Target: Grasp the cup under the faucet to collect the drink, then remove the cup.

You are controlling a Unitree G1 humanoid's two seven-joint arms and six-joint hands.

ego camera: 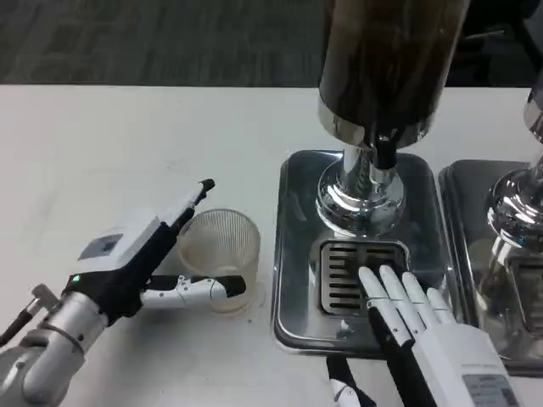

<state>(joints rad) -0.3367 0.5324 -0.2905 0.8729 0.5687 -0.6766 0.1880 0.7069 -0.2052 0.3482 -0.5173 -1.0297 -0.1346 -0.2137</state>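
Note:
An empty clear plastic cup [221,253] stands upright on the white table, just left of the dispenser's steel tray [297,254]. My left hand [144,254] brackets it. The fingers [191,203] stretch straight past the cup's far-left side and the thumb [199,290] lies across its near base; a firm grip is not evident. The faucet [386,151] hangs under the dark drink tank [390,59], above the slotted drip grate [344,271]. My right hand [407,318] lies at the tray's front edge, fingers straight and spread over the grate, holding nothing.
A second steel tray [475,220] with another chrome dispenser base [517,203] stands at the right edge. The chrome column [361,195] of the near dispenser rises behind the grate. Bare white table [102,144] stretches to the left and back.

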